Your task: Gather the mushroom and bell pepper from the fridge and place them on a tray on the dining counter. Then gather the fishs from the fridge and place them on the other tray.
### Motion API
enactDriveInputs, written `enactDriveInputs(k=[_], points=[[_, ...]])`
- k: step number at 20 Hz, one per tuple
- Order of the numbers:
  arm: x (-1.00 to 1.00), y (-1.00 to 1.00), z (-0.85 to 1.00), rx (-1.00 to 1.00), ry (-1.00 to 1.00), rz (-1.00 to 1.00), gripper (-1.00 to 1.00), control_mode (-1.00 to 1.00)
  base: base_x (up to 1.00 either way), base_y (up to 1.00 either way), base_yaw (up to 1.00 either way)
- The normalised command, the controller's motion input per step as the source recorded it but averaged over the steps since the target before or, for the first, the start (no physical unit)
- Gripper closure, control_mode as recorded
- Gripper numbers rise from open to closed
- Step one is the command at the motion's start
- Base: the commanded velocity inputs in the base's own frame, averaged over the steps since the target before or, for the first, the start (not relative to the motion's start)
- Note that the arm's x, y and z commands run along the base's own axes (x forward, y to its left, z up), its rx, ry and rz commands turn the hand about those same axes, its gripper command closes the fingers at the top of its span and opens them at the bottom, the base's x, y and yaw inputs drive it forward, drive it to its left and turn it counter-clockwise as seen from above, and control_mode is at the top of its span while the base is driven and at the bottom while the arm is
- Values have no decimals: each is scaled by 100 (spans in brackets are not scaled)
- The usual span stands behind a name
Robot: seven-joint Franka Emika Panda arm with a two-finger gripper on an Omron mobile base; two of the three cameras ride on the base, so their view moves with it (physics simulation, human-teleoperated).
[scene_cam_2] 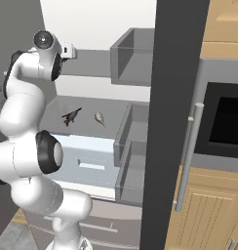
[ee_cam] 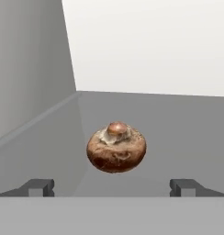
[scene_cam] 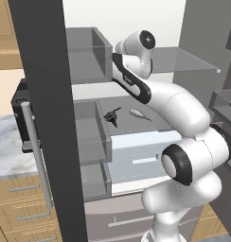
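Simulated kitchen, tall grey stainless fridge [scene_cam: 46, 118] with its door swung open, pale back wall and grey shelves inside. White arm reaches into an upper shelf. In the hand view the hand [ee_cam: 112, 187] is spread wide, nothing held, both dark fingertips [ee_cam: 39, 187] low at either side. Small brown round mushroom [ee_cam: 116, 148] with a paler stem stub on top sits on the grey shelf floor, centred between the tips and a little ahead of them, not touching. Grey side wall of the shelf runs close on one side of it.

Step in hand, as I judge it: first pick, approach to the mushroom. Next move calls for easing forward until the tips flank the cap, then closing; it's round and small, could roll or squirt out if the squeeze is off centre.

Around: one shelf lower, a slim silvery-grey fish [scene_cam: 139, 114] and a darker spiky fish-like thing [scene_cam: 112, 116] lie near each other, apart. Grey door bins [scene_cam_2: 135, 141] beside them. Door's dark edge and bar handle [scene_cam_2: 189, 156] stand near the arm's way out.
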Motion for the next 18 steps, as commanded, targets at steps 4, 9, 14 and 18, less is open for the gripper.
enactDriveInputs(k=[4,9,14,18], points=[[23,1,0,0,0,0,-100,-100,0,0,0],[15,0,0,0,0,0,-100,-100,0,0,0],[22,3,-1,0,0,0,-100,-100,0,0,0],[14,2,-6,0,0,0,-100,-100,0,0,0]])
